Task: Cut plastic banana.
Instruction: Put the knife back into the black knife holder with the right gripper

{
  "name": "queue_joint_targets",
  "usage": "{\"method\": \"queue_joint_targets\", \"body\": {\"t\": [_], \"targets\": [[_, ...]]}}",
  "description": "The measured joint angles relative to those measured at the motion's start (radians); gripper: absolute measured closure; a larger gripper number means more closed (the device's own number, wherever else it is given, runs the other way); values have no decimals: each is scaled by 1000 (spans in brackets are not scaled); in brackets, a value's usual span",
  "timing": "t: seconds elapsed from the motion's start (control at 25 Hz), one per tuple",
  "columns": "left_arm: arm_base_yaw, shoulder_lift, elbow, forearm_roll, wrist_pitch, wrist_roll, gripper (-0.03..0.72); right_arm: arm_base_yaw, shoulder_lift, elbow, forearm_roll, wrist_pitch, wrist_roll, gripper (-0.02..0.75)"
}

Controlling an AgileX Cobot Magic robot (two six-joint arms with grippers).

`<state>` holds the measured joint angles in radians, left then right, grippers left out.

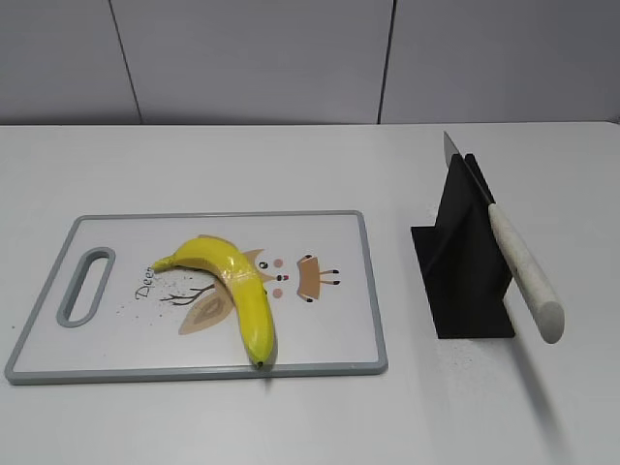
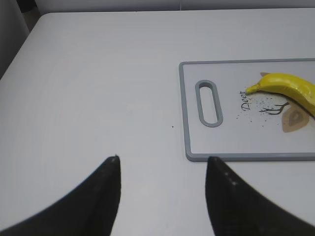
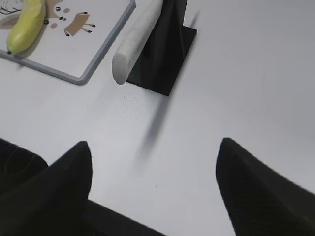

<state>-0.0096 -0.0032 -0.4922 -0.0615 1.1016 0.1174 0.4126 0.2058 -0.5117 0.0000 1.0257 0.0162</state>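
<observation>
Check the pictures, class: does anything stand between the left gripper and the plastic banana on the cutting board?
Nothing visible does. The left gripper is open over bare table, just off the handle-slot end of the cutting board. The plastic banana lies further along the board, with only flat board surface between. The knife rests in its black stand, off to the other side.

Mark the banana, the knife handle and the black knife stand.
plastic banana [image 1: 235, 278]: exterior view, mid body at the bend.
knife handle [image 1: 523, 276]: exterior view, middle of the pale grip.
knife stand [image 1: 465, 281]: exterior view, front face.
</observation>
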Motion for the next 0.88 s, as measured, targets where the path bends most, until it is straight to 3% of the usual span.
{"method": "queue_joint_targets", "body": {"t": [0.56,0.88], "targets": [[0,0,0,0,0,0,157,-13,-211,6,0,13,1,147],[0,0,0,0,0,0,158,-211,-211,6,0,13,0,147]]}}
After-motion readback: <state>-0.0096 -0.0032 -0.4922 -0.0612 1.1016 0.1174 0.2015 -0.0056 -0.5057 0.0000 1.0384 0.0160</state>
